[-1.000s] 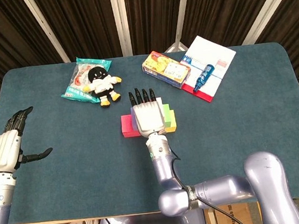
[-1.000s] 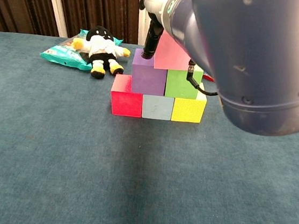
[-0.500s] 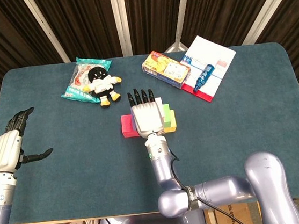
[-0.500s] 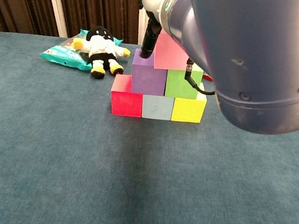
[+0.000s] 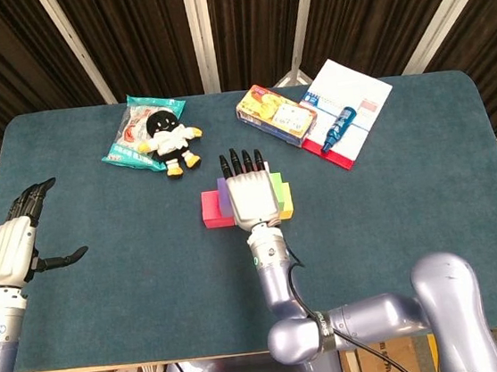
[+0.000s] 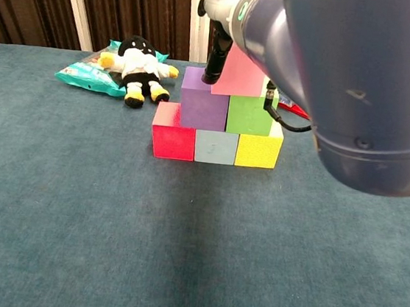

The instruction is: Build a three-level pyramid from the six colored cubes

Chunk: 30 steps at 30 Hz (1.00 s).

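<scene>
Three cubes form the bottom row in the chest view: red (image 6: 174,140), grey-blue (image 6: 216,147) and yellow (image 6: 258,150). On them sit a purple cube (image 6: 203,107) and a green cube (image 6: 251,115). A pink cube (image 6: 242,75) is on top, slightly tilted, over the seam between purple and green. My right hand (image 5: 251,196) reaches over the stack from above and is open over the pink cube, with a black finger (image 6: 218,55) near its left face. My left hand (image 5: 13,244) hovers open at the table's far left, away from the cubes.
Behind the stack lie a plush doll (image 5: 168,139) on a teal snack bag (image 5: 134,134), a yellow box (image 5: 276,114), and a white booklet (image 5: 350,102) with a blue bottle (image 5: 338,128). My right arm (image 6: 347,73) fills the chest view's upper right.
My right hand has shifted slightly to the right, while the pink cube has stayed in place on the purple and green cubes. The left hand has not moved.
</scene>
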Available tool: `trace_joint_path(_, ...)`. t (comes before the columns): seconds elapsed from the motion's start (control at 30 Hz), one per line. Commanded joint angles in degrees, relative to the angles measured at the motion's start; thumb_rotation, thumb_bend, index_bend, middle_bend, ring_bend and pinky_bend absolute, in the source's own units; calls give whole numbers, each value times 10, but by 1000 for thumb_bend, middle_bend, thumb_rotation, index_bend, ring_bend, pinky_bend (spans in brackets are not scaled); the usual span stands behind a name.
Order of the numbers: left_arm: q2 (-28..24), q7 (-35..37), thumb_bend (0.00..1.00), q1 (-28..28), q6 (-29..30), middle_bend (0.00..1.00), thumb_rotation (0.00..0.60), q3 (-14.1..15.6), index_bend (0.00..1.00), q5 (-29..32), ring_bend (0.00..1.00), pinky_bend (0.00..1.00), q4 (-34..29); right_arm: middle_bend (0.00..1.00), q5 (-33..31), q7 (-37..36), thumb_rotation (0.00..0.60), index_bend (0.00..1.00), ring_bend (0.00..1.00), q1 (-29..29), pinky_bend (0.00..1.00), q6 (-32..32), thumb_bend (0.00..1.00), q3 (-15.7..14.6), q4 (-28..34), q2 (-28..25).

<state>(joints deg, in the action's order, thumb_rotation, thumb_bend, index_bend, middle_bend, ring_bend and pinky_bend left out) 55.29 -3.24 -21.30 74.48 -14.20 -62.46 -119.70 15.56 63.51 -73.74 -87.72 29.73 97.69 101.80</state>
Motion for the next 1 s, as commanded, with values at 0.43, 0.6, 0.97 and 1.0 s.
trace_joint_path(0.43, 2, -4, 129, 0, 2, 59, 600, 1, 0, 0, 0, 0, -1, 0, 4, 7, 600, 0, 0, 16, 0, -1, 317, -8, 5, -9)
trace_joint_path(0.6, 2, -4, 130, 1, 4, 59, 600, 0, 0, -1, 0, 0, -2, 0, 9, 5, 600, 0, 0, 17, 0, 3, 318, -9, -3, -6)
trace_joint_path(0.97, 2, -4, 130, 0, 2, 59, 600, 1, 0, 0, 0, 0, -1, 0, 17, 3, 600, 0, 0, 17, 0, 5, 317, -4, -10, 2)
trace_joint_path(1.0, 2, -4, 130, 0, 2, 59, 600, 1, 0, 0, 0, 0, -1, 0, 18, 2, 600, 0, 0, 17, 0, 4, 317, -3, -11, 3)
